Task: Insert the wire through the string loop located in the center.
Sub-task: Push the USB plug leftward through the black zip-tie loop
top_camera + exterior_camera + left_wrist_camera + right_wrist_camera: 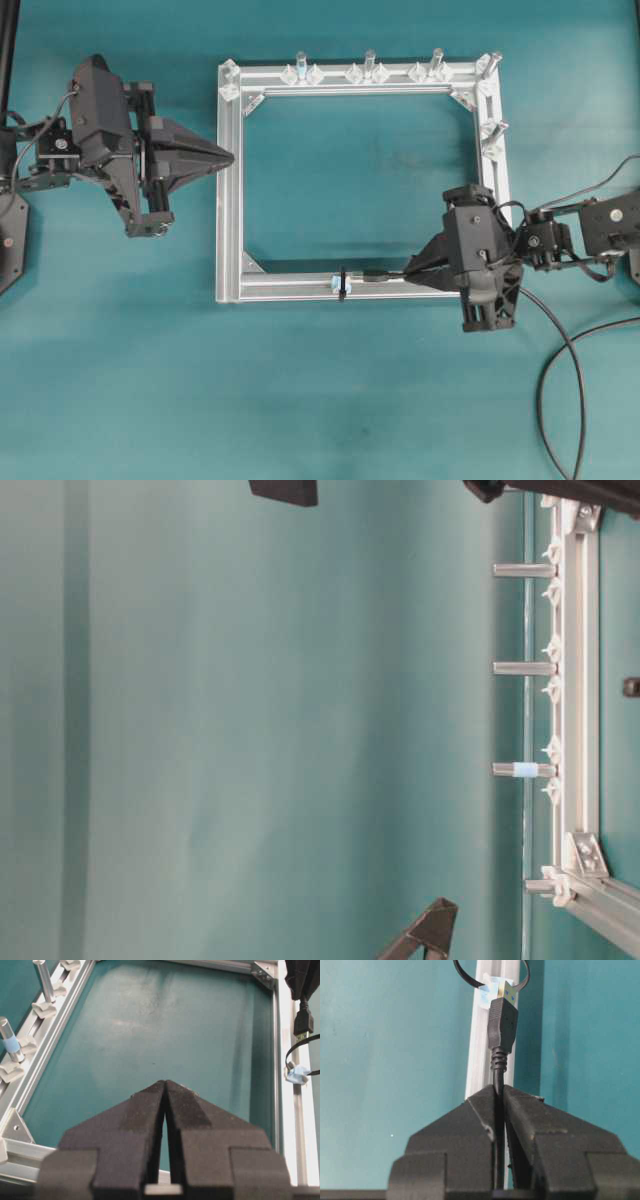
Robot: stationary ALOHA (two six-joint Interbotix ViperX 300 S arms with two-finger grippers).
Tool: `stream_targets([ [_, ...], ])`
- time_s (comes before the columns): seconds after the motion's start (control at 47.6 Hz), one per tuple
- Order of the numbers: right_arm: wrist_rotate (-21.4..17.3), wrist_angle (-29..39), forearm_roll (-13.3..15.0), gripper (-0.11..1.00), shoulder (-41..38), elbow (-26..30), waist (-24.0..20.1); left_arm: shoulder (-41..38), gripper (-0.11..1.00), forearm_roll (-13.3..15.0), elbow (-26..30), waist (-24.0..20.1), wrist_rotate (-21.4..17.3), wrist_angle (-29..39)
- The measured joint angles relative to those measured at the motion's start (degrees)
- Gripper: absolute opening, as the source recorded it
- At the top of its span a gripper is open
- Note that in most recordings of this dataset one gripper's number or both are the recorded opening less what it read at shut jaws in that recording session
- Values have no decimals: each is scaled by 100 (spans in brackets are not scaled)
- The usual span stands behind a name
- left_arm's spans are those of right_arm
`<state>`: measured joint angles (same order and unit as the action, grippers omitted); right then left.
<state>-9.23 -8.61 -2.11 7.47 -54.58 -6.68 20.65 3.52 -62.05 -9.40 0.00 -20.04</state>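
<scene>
The wire's black plug (501, 1025) sticks out ahead of my right gripper (499, 1091), which is shut on the thin cable just behind it. The plug's metallic tip (506, 991) sits at the mouth of the string loop (466, 976), a thin black ring around the silver frame bar (479, 1060) by a blue tape patch. From overhead the plug (375, 275) lies along the frame's near bar just right of the string loop (342, 283), with my right gripper (410, 270) behind it. My left gripper (230, 155) is shut and empty beside the frame's left bar; its fingertips (165, 1082) meet.
The square aluminium frame (230, 200) lies flat on the teal table, with several upright pegs (369, 62) along its far bar and right corner. A black cable (560, 370) trails off the right arm toward the bottom right. The pegs (522, 668) also show at table level.
</scene>
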Motion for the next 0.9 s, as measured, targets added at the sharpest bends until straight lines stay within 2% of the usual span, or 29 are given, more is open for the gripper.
stream_targets([
  [0.61, 0, -9, 0, 7, 0, 9, 0, 0, 2, 0, 0, 0, 0, -9],
  [0.904, 0, 0, 0, 7, -158, 237, 0, 0, 2, 0, 0, 0, 0, 0],
])
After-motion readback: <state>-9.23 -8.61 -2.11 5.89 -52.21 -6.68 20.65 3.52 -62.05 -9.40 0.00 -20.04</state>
